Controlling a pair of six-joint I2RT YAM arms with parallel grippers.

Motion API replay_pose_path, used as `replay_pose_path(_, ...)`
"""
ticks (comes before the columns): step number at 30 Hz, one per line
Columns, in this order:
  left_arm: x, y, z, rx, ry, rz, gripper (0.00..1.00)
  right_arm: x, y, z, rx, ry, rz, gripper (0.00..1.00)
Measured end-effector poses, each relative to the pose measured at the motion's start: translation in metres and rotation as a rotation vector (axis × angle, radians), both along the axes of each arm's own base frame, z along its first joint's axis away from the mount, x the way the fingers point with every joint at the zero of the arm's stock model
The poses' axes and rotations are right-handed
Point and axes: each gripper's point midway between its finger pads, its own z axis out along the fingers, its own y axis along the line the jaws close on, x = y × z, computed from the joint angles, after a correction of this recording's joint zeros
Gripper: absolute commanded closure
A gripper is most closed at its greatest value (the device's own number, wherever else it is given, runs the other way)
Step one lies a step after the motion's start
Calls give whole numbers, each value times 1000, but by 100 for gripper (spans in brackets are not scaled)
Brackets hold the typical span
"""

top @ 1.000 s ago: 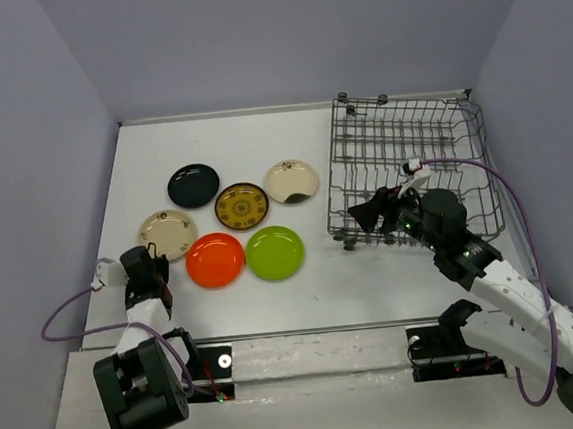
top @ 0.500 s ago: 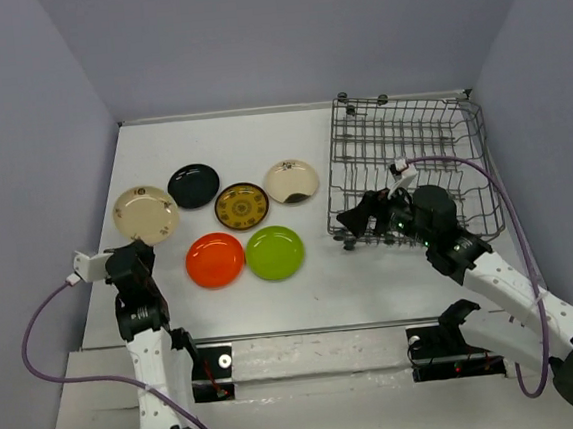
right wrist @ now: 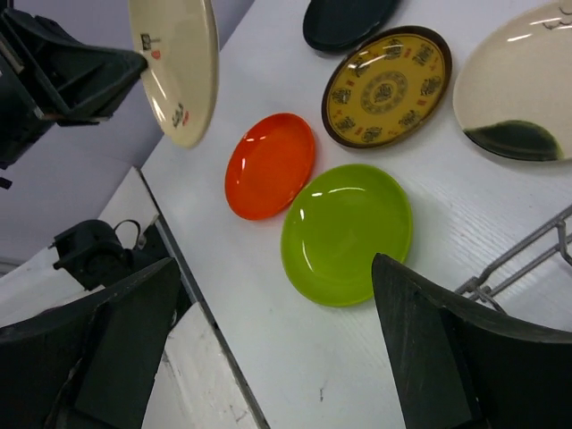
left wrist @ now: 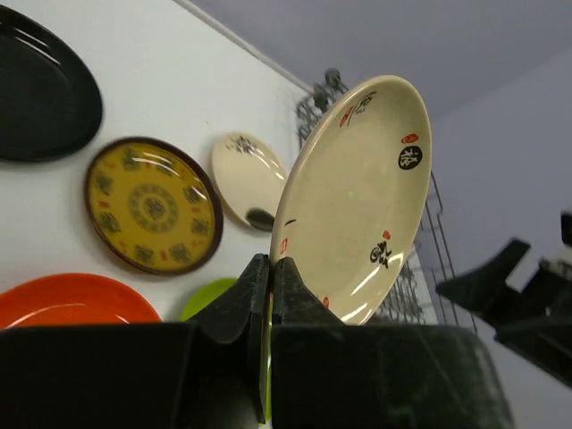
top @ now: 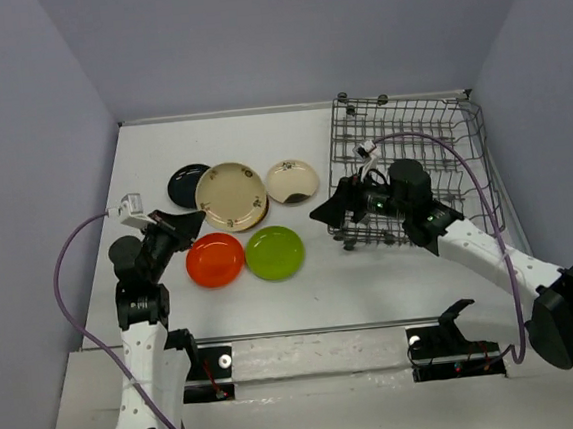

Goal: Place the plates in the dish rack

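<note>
My left gripper [left wrist: 270, 264] is shut on the rim of a cream plate with small red and black marks [left wrist: 357, 197] and holds it roughly level above the table [top: 231, 196]. Flat on the table lie the black plate [left wrist: 40, 98], the brown and gold plate [left wrist: 152, 206], the cream plate with a dark mark [top: 292, 181], the orange plate [top: 215, 260] and the lime green plate [top: 275, 253]. The held plate hides most of the brown one in the top view. My right gripper [top: 328, 207] is open and empty, at the left edge of the dish rack [top: 412, 153] and to the right of the green plate [right wrist: 347, 234].
The wire rack stands at the table's right side near the right wall. The left arm and its purple cable [top: 69, 254] reach in from the near left. The table's middle lies below the right gripper.
My left gripper has lifted the marked cream plate off the table's left side and swung it up and right. My right gripper has moved left, away from the rack's front.
</note>
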Motion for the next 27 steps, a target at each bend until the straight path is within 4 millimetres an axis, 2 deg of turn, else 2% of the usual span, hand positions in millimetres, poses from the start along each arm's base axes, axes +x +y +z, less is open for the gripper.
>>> replay_pose_path(7,-35,-64,0,73,-52,-352,94,15,36,-2,28,49,80,5)
replay_pose_path(11,-47,-81,1,98,-77,-448,94,16,50,-4,39,66,108,6)
replay_pose_path(15,-54,-89,-1,103,-77,-501,94,10,63,-5,59,75,152,13)
replay_pose_path(16,-54,-90,-2,104,-74,-509,94,8,66,-5,62,80,164,18)
replay_pose_path(17,-55,-91,-2,106,-75,-514,94,6,69,-4,68,82,175,35)
replay_pose_path(19,-56,-92,-2,110,-78,-523,94,4,73,-3,75,83,190,60)
replay_pose_path(20,-57,-93,-2,112,-80,-527,85,3,74,-1,80,87,196,85)
replay_pose_path(21,-57,-93,-2,113,-80,-528,72,3,75,0,85,92,198,93)
replay_pose_path(22,-57,-93,-2,113,-80,-529,46,2,77,2,92,98,202,93)
replay_pose_path(25,-58,-94,-1,113,-85,-533,13,4,77,2,87,104,179,93)
replay_pose_path(27,-58,-94,-1,118,-91,-531,4,14,70,-4,45,118,100,93)
